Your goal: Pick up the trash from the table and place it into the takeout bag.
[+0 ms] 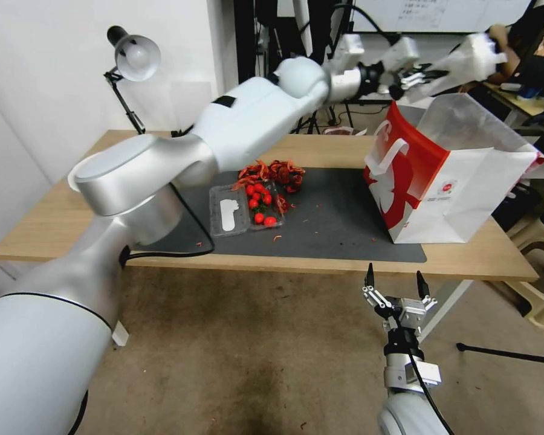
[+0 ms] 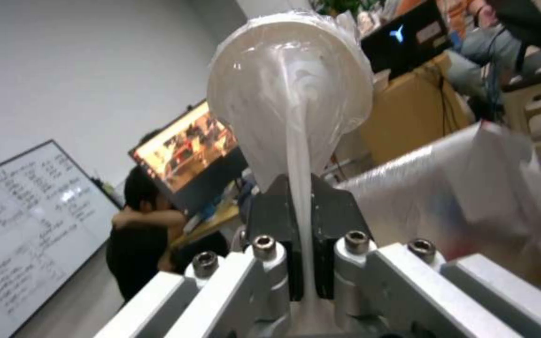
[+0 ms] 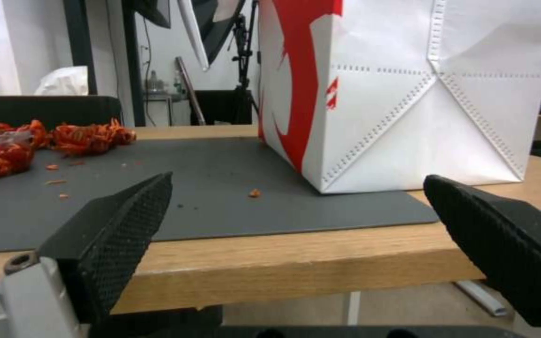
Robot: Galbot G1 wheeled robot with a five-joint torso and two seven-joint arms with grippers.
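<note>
Head view | left hand [image 1: 418, 77] pinches white plastic cup [image 1: 474, 60] | above takeout bag [image 1: 441, 181]

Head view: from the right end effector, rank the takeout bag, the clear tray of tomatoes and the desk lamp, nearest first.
From the right end effector, below the table's front edge:
1. Takeout bag, on the mat's right end.
2. Clear tray, mid-mat, to the left.
3. Desk lamp, at the far left corner.
</note>
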